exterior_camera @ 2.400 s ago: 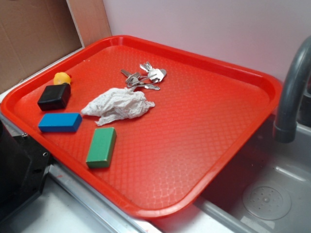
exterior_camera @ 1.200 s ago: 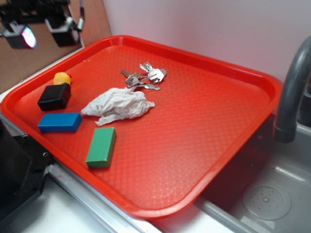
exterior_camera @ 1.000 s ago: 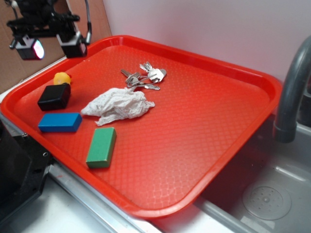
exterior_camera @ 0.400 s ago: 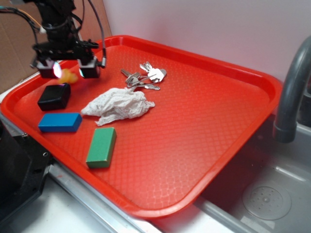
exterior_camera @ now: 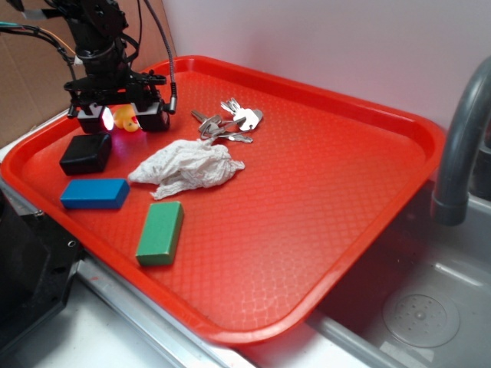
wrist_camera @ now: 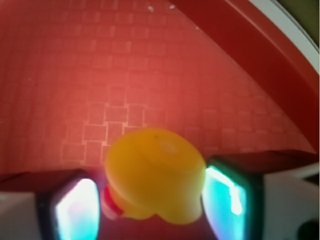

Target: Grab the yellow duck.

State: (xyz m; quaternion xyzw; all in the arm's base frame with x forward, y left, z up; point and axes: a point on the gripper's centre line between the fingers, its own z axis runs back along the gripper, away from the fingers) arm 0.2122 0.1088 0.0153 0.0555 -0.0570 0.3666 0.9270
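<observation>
The yellow duck [exterior_camera: 126,120] sits in the upper left of the exterior frame, on the red tray [exterior_camera: 322,199] near its far-left rim and just beyond the black block [exterior_camera: 85,152]; in the wrist view the yellow duck [wrist_camera: 156,174] fills the lower centre, its orange beak poking out at lower left. It looks small, rounded and smooth, so probably light and somewhat slick, likely hollow and a little yielding; a pinch across the widest part of the body seems safest, since a grip high on the curved crown could squirt it out. The gripper [exterior_camera: 123,119] straddles it, jaws apart with one glowing pad on either side; in the wrist view the gripper [wrist_camera: 152,207] has the right pad touching or nearly touching the duck, the left just beside the beak, and whether any squeeze is applied cannot be told. Further out, a crumpled white cloth [exterior_camera: 186,166] lies right of the block, a bunch of keys [exterior_camera: 229,123] above it; a blue block [exterior_camera: 94,193] and a green block [exterior_camera: 160,232] lie lower left; a grey faucet [exterior_camera: 460,146] stands at the right edge.
</observation>
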